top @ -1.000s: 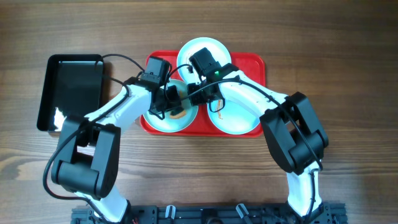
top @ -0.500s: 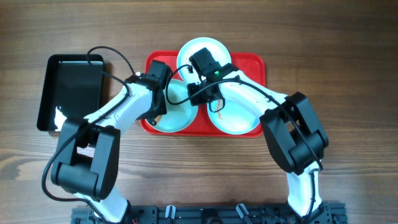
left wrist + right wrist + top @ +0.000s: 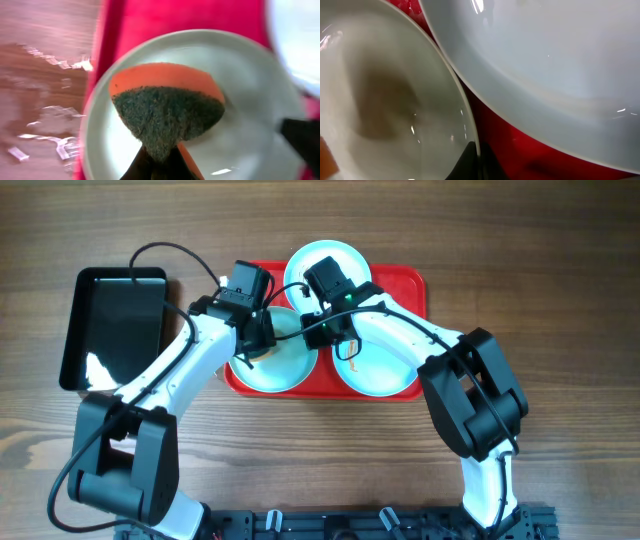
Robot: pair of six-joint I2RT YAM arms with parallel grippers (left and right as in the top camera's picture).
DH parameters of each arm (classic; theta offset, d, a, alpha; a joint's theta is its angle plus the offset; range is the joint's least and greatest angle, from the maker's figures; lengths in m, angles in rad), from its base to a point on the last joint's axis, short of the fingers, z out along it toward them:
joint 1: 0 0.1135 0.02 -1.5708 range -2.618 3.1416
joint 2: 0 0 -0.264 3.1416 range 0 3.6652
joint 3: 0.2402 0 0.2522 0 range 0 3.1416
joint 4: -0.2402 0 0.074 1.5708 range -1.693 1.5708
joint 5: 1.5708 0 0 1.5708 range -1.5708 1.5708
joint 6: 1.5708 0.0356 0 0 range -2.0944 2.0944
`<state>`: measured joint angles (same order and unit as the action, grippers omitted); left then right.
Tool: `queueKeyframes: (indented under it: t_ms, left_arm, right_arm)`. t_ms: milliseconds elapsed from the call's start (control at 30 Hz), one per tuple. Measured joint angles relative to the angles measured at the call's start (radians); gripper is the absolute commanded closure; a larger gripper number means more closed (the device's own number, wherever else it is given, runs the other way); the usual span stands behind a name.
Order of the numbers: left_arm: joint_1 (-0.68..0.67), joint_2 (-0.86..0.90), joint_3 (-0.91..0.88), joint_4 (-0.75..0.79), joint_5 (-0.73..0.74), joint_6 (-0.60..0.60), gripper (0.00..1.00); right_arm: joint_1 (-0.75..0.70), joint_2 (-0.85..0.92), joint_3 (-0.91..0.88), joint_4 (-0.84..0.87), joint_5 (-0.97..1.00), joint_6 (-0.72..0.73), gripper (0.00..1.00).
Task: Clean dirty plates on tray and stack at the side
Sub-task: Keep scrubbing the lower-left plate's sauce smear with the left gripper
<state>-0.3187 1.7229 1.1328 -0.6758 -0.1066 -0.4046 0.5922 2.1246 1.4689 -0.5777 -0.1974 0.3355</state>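
Observation:
The red tray (image 3: 415, 290) holds three pale-blue plates: front-left (image 3: 285, 372), back (image 3: 322, 258) and front-right (image 3: 380, 375). My left gripper (image 3: 258, 335) hangs over the front-left plate's left part. In the left wrist view that gripper (image 3: 160, 162) is shut on an orange sponge (image 3: 167, 107), its dark green scouring face toward the camera, above the plate (image 3: 250, 95). My right gripper (image 3: 318, 330) is shut on the same plate's rim. The right wrist view shows the right gripper (image 3: 477, 162) pinching the plate's rim (image 3: 395, 100), and a second plate (image 3: 545, 60) beyond a strip of tray (image 3: 520, 145).
A black rectangular tray (image 3: 120, 320) lies on the wooden table left of the red tray. Wet streaks (image 3: 50, 120) glisten on the wood beside the red tray's left rim (image 3: 107, 30). The left arm's cable (image 3: 170, 255) loops over the black tray.
My left gripper swept the sponge from the plate's middle toward its left edge, then came back slightly up and right. The right gripper stayed put on the rim.

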Motion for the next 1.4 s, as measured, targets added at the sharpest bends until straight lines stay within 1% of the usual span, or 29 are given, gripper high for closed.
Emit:
queueKeyframes:
  t_ms: [67, 167, 300, 433, 533, 600, 667, 833, 867, 1000, 1100, 1200, 1400]
  left_arm:
    - [0.0, 0.002, 0.0, 0.023, 0.063, 0.0, 0.96]
    - [0.0, 0.016, 0.0, 0.043, 0.117, -0.002, 0.96]
    - [-0.002, 0.072, 0.0, 0.049, 0.203, -0.02, 0.96]
    - [-0.02, 0.129, 0.0, 0.051, 0.255, -0.048, 0.96]
    - [-0.027, 0.133, 0.009, 0.029, 0.255, -0.055, 0.96]
    - [-0.031, 0.134, 0.017, -0.021, 0.229, -0.058, 0.96]
    - [-0.034, 0.135, 0.021, -0.093, 0.169, -0.058, 0.96]
    - [-0.035, 0.135, 0.026, -0.243, -0.053, -0.06, 0.96]
    - [-0.033, 0.135, 0.029, -0.26, -0.094, -0.062, 0.96]
    - [-0.032, 0.132, 0.063, -0.276, -0.186, -0.066, 0.96]
    - [-0.031, 0.119, 0.103, -0.28, -0.22, -0.077, 0.96]
    - [-0.026, 0.087, 0.149, -0.278, -0.219, -0.087, 0.96]
    - [-0.025, 0.008, 0.179, -0.269, -0.14, -0.096, 0.96]
  right_arm:
    - [0.0, 0.0, 0.0, 0.0, 0.0, 0.0, 0.96]
    - [0.0, 0.0, 0.0, 0.002, 0.0, 0.0, 0.95]
    - [0.0, 0.0, 0.0, 0.002, 0.0, 0.0, 0.96]
    - [0.0, 0.0, 0.0, 0.0, 0.001, 0.0, 0.96]
    - [-0.003, 0.0, 0.0, -0.002, 0.004, 0.0, 0.96]
    - [-0.003, 0.0, 0.0, -0.003, 0.004, 0.0, 0.96]
    - [-0.004, 0.0, 0.0, -0.003, 0.004, 0.0, 0.96]
    - [-0.006, 0.0, 0.0, -0.002, -0.004, 0.0, 0.96]
    - [-0.006, 0.0, 0.0, -0.002, -0.007, 0.0, 0.96]
    - [-0.009, 0.0, 0.0, 0.003, -0.012, 0.0, 0.96]
    - [-0.014, 0.0, 0.0, 0.006, -0.011, 0.0, 0.96]
    - [-0.02, 0.0, 0.0, 0.011, -0.011, 0.0, 0.96]
    - [-0.022, -0.001, 0.006, 0.01, -0.011, -0.001, 0.96]
